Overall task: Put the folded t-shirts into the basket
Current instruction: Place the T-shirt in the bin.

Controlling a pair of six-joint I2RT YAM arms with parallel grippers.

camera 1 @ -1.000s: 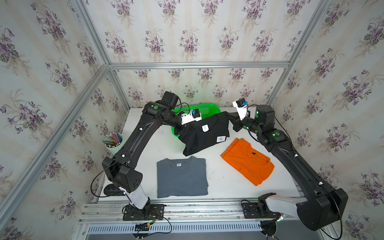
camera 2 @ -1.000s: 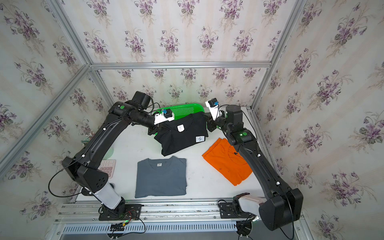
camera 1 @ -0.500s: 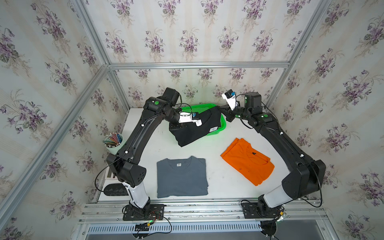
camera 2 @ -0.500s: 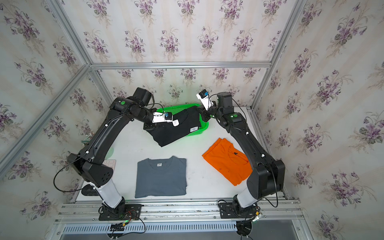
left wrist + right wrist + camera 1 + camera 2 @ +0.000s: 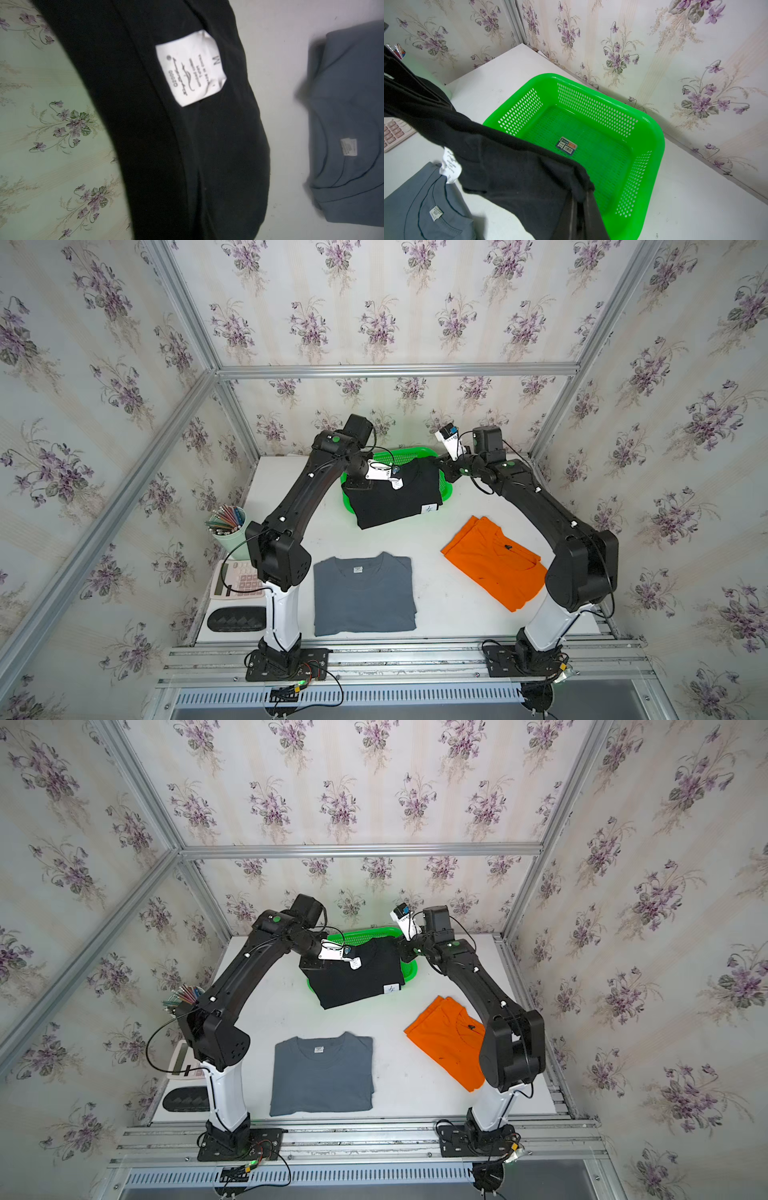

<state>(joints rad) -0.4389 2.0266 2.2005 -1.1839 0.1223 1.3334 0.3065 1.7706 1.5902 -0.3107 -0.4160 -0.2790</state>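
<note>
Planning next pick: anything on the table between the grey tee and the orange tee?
No. Bare tabletop between grey tee and orange tee, seen in both top views.

left gripper (image 5: 358,486) and right gripper (image 5: 444,467) both pinched closed, raised and facing each other.

On the white table (image 5: 436,605), along one side edge, a pale green cup (image 5: 230,536) of coloured pencils (image 5: 226,516) stands near a pink-keyed calculator (image 5: 241,583), itself just beside a black oblong case (image 5: 236,619), all within floral-papered walls (image 5: 374,302) framed by aluminium rails (image 5: 395,371).
</note>
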